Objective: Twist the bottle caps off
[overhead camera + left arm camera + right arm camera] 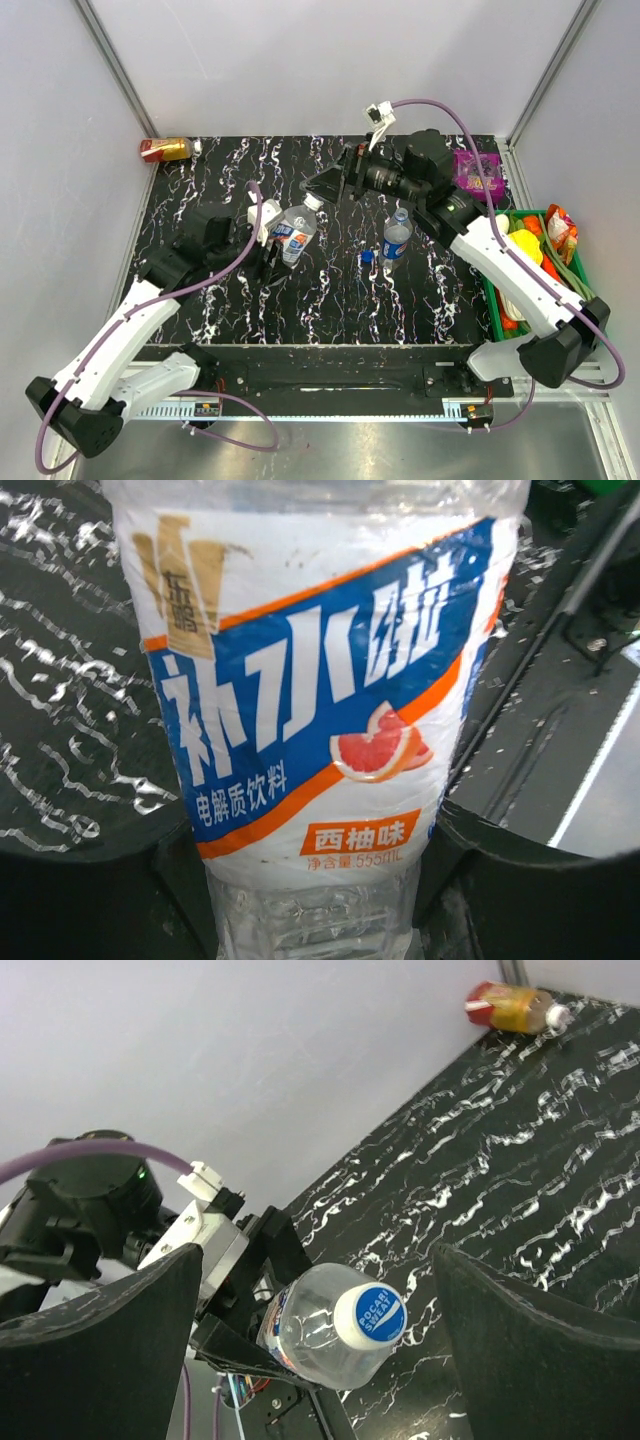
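Observation:
My left gripper (268, 243) is shut on the body of the clear bottle with the white, blue and red label (293, 236) and holds it tilted over the table; the label fills the left wrist view (320, 710). Its white cap (312, 202) is on the neck and shows a blue top in the right wrist view (368, 1315). My right gripper (323, 185) is open, with its fingertips short of that cap and not touching it (315, 1270). The Pepsi bottle (396, 238) stands upright at centre right. The dark blue cap (367, 257) lies on the table beside it.
A red-and-gold bottle (165, 149) lies in the far left corner and also shows in the right wrist view (510, 1005). A green basket (496, 300) of colourful items stands at the right edge. A pink object (478, 170) lies at the back right.

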`<move>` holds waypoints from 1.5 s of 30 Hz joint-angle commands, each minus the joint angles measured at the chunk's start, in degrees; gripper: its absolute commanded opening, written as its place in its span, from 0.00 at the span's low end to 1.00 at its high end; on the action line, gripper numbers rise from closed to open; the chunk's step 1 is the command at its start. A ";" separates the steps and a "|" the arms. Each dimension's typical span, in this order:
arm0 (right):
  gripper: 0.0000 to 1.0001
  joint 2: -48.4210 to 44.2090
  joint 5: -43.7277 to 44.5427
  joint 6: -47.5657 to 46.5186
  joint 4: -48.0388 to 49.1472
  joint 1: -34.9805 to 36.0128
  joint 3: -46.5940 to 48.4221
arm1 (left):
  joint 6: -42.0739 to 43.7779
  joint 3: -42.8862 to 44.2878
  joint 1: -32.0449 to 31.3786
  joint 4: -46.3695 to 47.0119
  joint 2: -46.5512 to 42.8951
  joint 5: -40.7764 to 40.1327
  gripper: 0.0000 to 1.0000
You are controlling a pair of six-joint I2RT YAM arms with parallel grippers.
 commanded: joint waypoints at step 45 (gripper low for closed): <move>0.28 15.54 -5.61 18.24 -2.53 -1.70 6.97 | -6.41 7.59 -15.62 -6.31 6.24 -46.98 0.00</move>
